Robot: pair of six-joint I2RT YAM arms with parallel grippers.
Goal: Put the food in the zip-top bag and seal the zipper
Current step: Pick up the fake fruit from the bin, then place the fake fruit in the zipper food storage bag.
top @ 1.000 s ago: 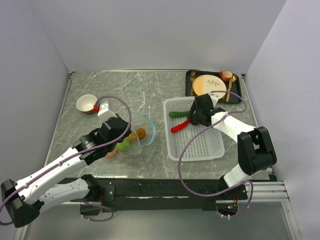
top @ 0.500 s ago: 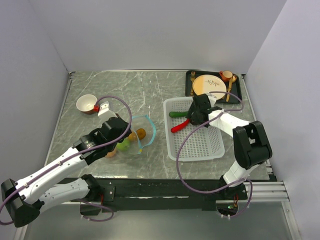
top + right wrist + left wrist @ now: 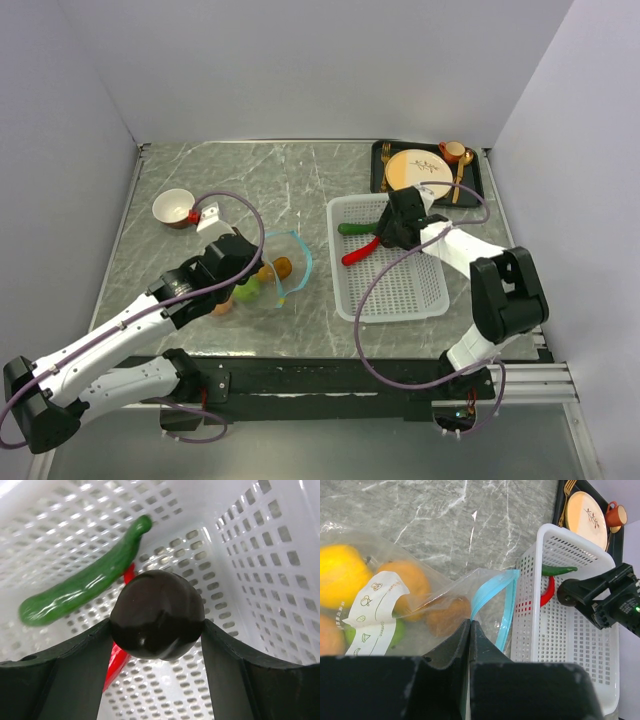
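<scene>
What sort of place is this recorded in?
Likely a lab test cell, not a kitchen: a marble-look table boxed in by plain walls, with a red toy pepper in a white basket.

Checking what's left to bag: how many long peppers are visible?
2. The green pepper lies at the white basket's far end; the red pepper beside it, partly under the right gripper. Others may hide.

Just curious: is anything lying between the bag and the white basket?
Nothing; the top view shows bare tabletop between bag and basket.
</scene>
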